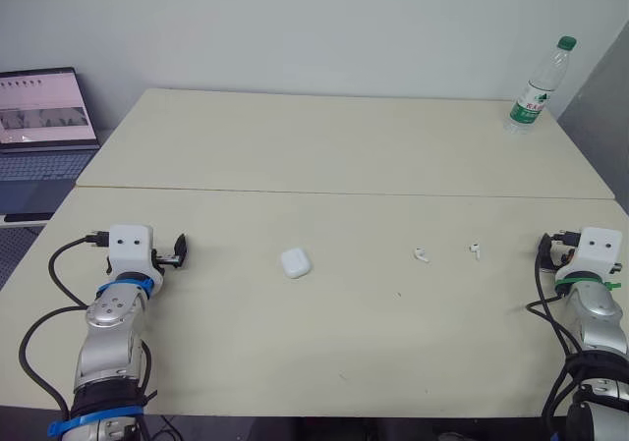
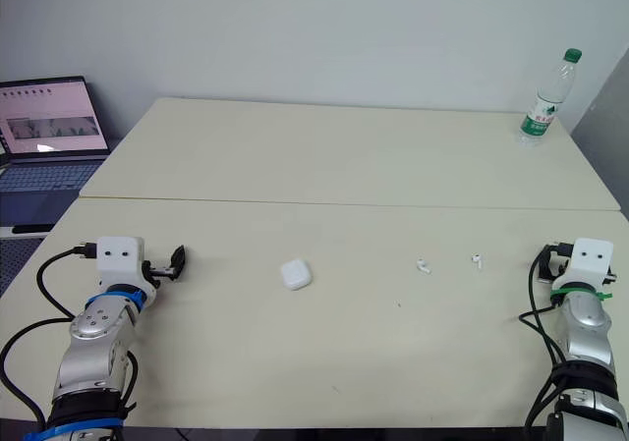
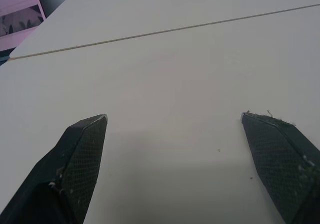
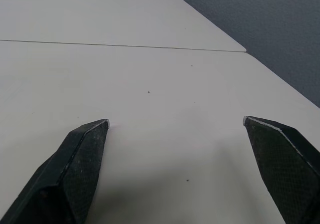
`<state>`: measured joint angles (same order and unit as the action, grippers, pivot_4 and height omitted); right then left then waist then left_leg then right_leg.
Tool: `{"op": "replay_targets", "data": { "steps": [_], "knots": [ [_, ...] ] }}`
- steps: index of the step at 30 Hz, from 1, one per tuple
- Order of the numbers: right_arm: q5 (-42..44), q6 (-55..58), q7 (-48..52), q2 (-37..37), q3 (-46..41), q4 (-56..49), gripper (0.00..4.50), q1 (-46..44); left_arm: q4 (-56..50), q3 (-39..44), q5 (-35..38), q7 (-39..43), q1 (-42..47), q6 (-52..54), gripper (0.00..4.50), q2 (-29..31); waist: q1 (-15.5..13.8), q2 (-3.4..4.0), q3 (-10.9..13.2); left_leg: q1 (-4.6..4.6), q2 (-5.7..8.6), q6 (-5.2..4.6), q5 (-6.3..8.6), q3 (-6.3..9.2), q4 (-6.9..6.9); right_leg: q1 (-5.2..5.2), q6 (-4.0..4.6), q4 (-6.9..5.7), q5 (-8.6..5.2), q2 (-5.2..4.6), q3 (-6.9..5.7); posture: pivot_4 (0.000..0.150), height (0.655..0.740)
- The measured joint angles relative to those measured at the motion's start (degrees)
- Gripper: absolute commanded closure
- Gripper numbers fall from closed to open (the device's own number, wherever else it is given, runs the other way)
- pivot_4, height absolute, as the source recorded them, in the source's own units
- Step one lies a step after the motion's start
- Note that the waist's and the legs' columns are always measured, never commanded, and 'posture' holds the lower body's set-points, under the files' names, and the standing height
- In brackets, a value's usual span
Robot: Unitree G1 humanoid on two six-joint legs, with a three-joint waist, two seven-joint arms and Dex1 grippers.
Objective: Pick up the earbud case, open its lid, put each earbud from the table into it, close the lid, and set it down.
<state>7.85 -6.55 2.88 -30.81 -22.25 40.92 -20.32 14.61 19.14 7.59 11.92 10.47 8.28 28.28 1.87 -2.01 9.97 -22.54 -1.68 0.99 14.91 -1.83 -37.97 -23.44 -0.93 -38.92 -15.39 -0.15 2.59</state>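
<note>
Black-fingered, the left gripper [image 1: 177,251] sits low at the left side of the table [image 1: 344,146], spread wide and holding nothing. The earbud case [image 1: 296,262] lies to its right, near the table's middle and closer to this arm than to the other, so I judge the left should fetch it. It is white, rounded, lid shut, lying flat; its long axis is hard to tell. Further right lie two small white earbuds [image 1: 421,255] [image 1: 475,250], slightly apart. The right gripper [image 4: 176,120], also wide open and empty, is nearest them.
</note>
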Motion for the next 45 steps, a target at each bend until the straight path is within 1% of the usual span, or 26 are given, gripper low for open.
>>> {"op": "replay_targets", "data": {
  "steps": [12,16,20,25,28,30,31,34,37,40,42,45],
  "knots": [
    [0.0,0.1,0.0,0.0,0.0,0.0,0.0,0.0,0.0,0.5,0.4,0.2,0.0,0.0,0.01,0.5,0.0,0.0,0.0,0.0,0.0,0.0,0.0,0.0,0.0,0.0,0.0,0.0,0.0,0.0,-0.01,0.15,0.74],
    [0.0,0.1,0.0,-0.2,-0.1,-0.7,0.0,0.8,0.0,0.5,1.4,1.6,0.0,0.0,0.01,0.5,0.0,0.0,0.0,-0.01,0.0,0.0,0.0,0.02,0.0,0.0,0.0,0.0,0.0,0.0,-0.02,0.15,0.74],
    [0.1,0.6,0.7,-0.8,-0.1,-1.3,0.0,1.4,-1.2,0.5,3.7,5.6,0.0,0.6,0.01,2.0,0.0,0.0,0.0,-0.02,0.0,0.0,0.0,0.02,0.0,0.0,0.0,0.01,0.0,0.0,-0.02,0.15,0.74],
    [1.9,3.5,6.5,-3.9,-0.2,-4.2,0.0,2.6,-7.9,1.6,10.8,15.5,0.2,6.2,0.01,8.4,0.0,0.0,0.0,-0.02,0.0,0.0,0.0,0.0,0.01,-0.01,0.0,0.01,0.0,0.0,-0.01,0.15,0.74],
    [5.2,7.1,15.0,-6.0,0.2,-9.7,0.0,3.1,-13.6,1.3,16.9,24.2,1.2,12.5,0.01,13.9,0.0,0.01,0.0,0.0,0.0,0.0,0.0,0.01,0.0,-0.01,0.0,0.01,-0.01,0.01,-0.03,0.15,0.74],
    [7.7,10.1,22.4,-8.3,1.4,-14.1,0.0,3.0,-16.7,-0.4,20.1,30.5,3.2,16.2,0.01,17.4,0.0,0.03,0.0,0.0,0.01,0.0,0.0,0.01,0.0,-0.01,0.0,0.0,-0.01,0.02,-0.04,0.15,0.74],
    [9.5,12.2,26.3,-9.4,2.1,-17.1,0.0,2.8,-17.5,-2.3,21.1,33.8,4.6,17.8,0.01,19.0,0.0,0.04,0.0,0.01,0.02,0.0,0.0,0.02,0.0,-0.01,-0.01,0.0,-0.01,0.04,-0.05,0.15,0.74],
    [15.2,19.1,35.4,-9.9,4.6,-26.2,0.0,2.1,-18.2,-8.8,21.4,41.5,7.3,20.1,0.01,20.8,0.0,0.05,0.0,0.01,-0.03,0.0,0.0,0.05,0.01,0.0,0.0,0.01,-0.01,0.15,-0.05,0.15,0.74],
    [21.5,27.4,44.8,-11.0,10.5,-38.7,0.0,3.7,-18.1,-16.6,21.0,48.5,10.3,21.3,0.01,21.0,0.0,0.05,0.0,-0.06,-0.09,-0.01,0.0,0.15,0.01,-0.04,0.03,0.03,-0.03,0.22,-0.12,0.15,0.74],
    [26.9,34.3,50.3,-11.2,15.7,-49.9,0.0,5.8,-16.3,-22.2,19.0,53.0,13.7,21.0,0.01,20.7,-0.1,0.05,0.0,-0.16,-0.06,-0.01,0.0,0.25,-0.01,-0.08,0.03,0.04,-0.05,0.23,-0.2,0.15,0.74],
    [28.1,36.3,51.8,-11.1,18.1,-53.8,0.0,6.2,-14.8,-24.6,17.1,54.4,14.9,19.8,0.01,19.8,-0.2,0.05,0.0,-0.17,0.0,-0.01,0.0,0.22,-0.05,-0.07,0.02,0.04,-0.05,0.22,-0.18,0.15,0.74],
    [28.4,37.7,52.6,-10.6,21.4,-57.7,0.0,6.3,-10.3,-27.7,13.3,55.1,15.7,16.3,0.01,16.8,-0.2,0.04,0.0,-0.19,0.01,-0.01,0.0,0.21,-0.11,-0.07,0.0,0.04,-0.05,0.23,-0.18,0.15,0.74]
  ]
}}
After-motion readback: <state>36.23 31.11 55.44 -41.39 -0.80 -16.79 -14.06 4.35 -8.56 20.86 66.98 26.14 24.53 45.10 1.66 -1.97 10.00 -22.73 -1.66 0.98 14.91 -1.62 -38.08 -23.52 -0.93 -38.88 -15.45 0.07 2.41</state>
